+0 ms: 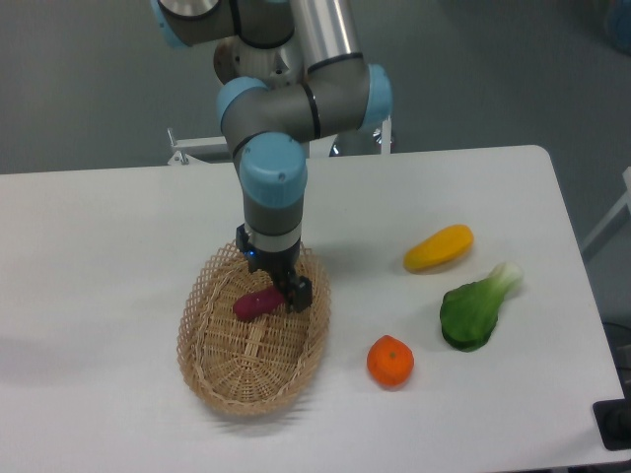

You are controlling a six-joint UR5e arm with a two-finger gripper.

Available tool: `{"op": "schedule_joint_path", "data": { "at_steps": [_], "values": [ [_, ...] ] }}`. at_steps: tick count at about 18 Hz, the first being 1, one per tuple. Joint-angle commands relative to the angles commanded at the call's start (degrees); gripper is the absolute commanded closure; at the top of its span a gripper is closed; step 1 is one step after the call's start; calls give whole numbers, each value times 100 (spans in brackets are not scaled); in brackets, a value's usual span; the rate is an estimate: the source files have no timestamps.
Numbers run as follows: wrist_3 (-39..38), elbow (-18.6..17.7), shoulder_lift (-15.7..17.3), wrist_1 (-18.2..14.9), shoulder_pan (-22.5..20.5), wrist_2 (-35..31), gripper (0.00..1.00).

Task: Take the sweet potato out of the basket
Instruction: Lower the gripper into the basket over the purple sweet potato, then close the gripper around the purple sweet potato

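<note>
Here, as seen from above the table:
Table: white, carrying everything.
Arm: grey with blue caps, reaching down over the basket.
Basket: oval tan wicker, on the table's left half.
Claw: lowered inside the basket, fingers spread, one either side of the sweet potato's right end; whether they touched it, I couldn't tell.
Green vegetable: leafy, at the right.
Yellow vegetable: just above the green one.
Sweet potato: magenta, lying in the basket.
Orange fruit: right of the basket.
</note>
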State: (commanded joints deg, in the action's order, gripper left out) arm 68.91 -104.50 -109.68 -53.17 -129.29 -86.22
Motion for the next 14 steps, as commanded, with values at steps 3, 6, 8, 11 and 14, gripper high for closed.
{"op": "schedule_joint_path", "data": {
  "at_steps": [3, 6, 8, 11, 14],
  "values": [
    [114, -52, -97, 44, 105, -115, 0],
    [53, -70, -176, 53, 237, -185, 0],
    [9, -114, -185, 70, 255, -185, 0],
    [-35, -228, -211, 227, 264, -185, 0],
    [-26, -465, -247, 754, 282, -194, 0]
  ]
}}
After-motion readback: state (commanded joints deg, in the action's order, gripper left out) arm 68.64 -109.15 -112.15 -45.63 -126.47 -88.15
